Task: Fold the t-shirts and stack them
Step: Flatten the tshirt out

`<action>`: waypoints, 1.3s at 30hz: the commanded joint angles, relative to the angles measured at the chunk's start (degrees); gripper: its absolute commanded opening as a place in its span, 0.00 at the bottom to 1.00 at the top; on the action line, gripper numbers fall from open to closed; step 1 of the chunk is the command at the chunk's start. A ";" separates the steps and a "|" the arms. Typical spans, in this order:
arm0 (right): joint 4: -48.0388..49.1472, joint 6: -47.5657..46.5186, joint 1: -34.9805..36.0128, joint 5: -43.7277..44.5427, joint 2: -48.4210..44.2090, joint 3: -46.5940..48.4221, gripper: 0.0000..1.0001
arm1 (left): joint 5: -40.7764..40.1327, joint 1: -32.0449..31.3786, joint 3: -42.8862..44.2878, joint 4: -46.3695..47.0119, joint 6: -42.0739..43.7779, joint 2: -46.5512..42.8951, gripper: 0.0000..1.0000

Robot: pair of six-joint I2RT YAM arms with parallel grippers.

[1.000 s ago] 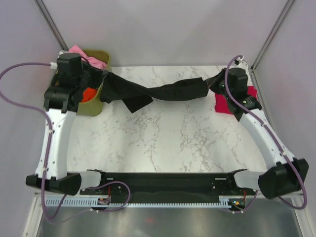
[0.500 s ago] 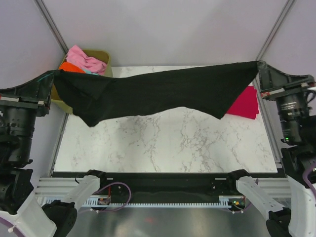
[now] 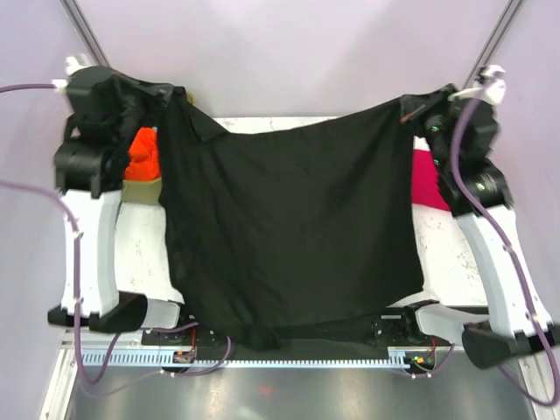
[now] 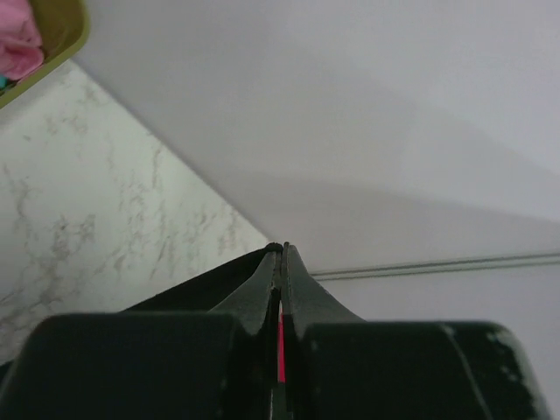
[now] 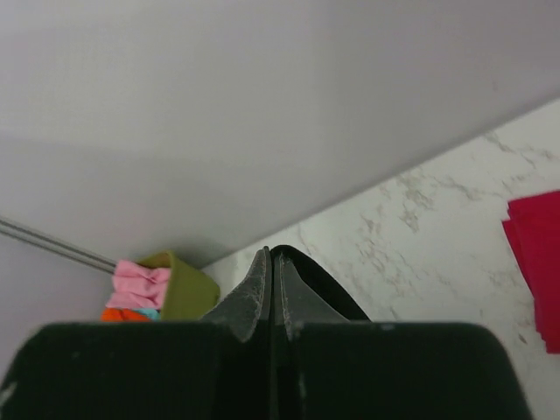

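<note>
Black t-shirt hangs lower; tub holds orange shirt.

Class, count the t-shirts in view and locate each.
5. Black shirt, spread between left end effector and right end effector; red shirt on the table at right; orange shirt, pink shirt, teal sliver in the tub. More may be hidden.

The black t-shirt hangs spread wide like a sheet, its upper corners pinched between the closed left fingers and right fingers. The crimson t-shirt lies folded flat on the surface below the right fingers. The orange t-shirt and pink t-shirt sit bunched near the left fingers.
</note>
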 commanded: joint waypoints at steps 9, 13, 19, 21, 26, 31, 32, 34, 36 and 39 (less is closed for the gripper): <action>5.18 9.38 -7.47 -19.82 24.05 18.33 0.00 | 15.89 6.07 25.91 9.99 -1.43 23.74 0.02; 5.71 9.82 -9.14 -22.72 28.97 30.44 0.00 | 17.83 5.99 21.23 23.69 1.11 20.16 0.02; 7.29 14.13 -13.10 -28.90 36.01 34.62 0.00 | 19.31 6.08 25.13 30.91 4.88 24.42 0.02; 8.61 14.04 -13.19 -29.51 37.41 32.78 0.00 | 21.77 6.07 24.89 33.45 5.51 26.90 0.02; 17.56 15.01 -13.19 -30.48 38.20 17.05 0.00 | 27.22 5.64 14.80 36.89 9.20 31.84 0.02; 22.32 13.79 -14.68 -30.65 37.69 2.90 0.00 | 23.64 4.76 -16.46 50.22 10.62 21.85 0.02; 22.41 13.52 -14.77 -30.83 37.42 0.88 0.00 | 23.11 4.76 -20.51 52.26 10.52 20.16 0.02; 24.43 12.03 -14.77 -31.27 36.11 -5.01 0.00 | 21.62 4.76 -28.94 52.72 11.13 17.61 0.02; 24.52 11.06 -14.68 -31.36 34.96 -10.96 0.00 | 20.82 4.76 -36.41 52.63 11.05 13.74 0.02; 25.14 8.78 -14.68 -31.62 32.06 -19.31 0.00 | 19.50 4.67 -47.39 52.72 10.52 7.08 0.02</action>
